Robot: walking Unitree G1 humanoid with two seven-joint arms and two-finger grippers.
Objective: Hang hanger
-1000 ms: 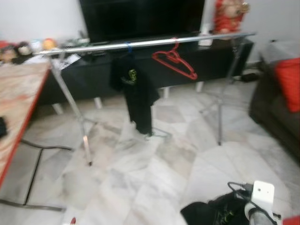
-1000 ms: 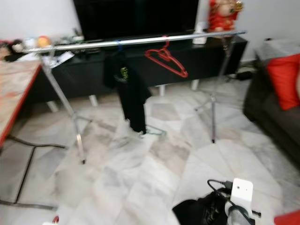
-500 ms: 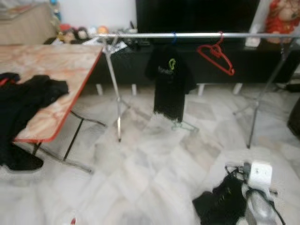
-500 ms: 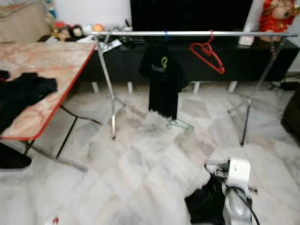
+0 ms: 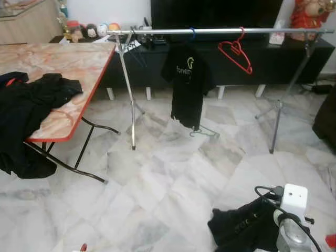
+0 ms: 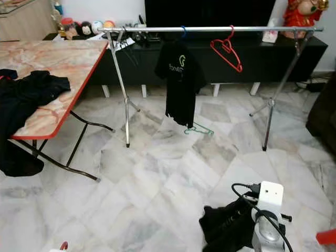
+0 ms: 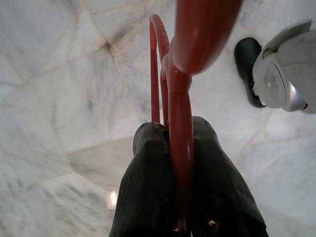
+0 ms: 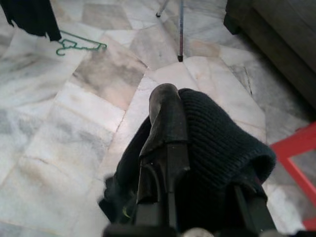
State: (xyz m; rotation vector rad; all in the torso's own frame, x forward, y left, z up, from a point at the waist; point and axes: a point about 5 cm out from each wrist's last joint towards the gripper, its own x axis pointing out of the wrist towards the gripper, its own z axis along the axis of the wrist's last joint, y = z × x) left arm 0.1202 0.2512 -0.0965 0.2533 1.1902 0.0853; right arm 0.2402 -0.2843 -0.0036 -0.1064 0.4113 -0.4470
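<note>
A silver clothes rail (image 5: pixel 220 31) stands across the room in front of me. On it hang a black T-shirt (image 5: pixel 186 84) and an empty red hanger (image 5: pixel 236 51). My left gripper (image 7: pixel 173 143) is shut on another red hanger (image 7: pixel 180 113), held low over the marble floor; its tip (image 5: pixel 83 247) shows at the bottom of the left eye view. Low on my right side, my right gripper (image 8: pixel 182 113) is shut on a black garment (image 5: pixel 244 228) that drapes over one finger. A red bar (image 8: pixel 296 148) sticks out beside that garment.
A green hanger (image 5: pixel 205 132) lies on the floor under the T-shirt. A marble-top folding table (image 5: pixel 79 58) with black clothes (image 5: pixel 31 100) stands to the left. A dark TV cabinet (image 5: pixel 273 52) runs behind the rail, and a dark sofa (image 5: pixel 326 118) sits at the right.
The camera has swung left and the picture has sharpened, bringing the table and its clothes into view. Rail, T-shirt and hangers have not moved.
</note>
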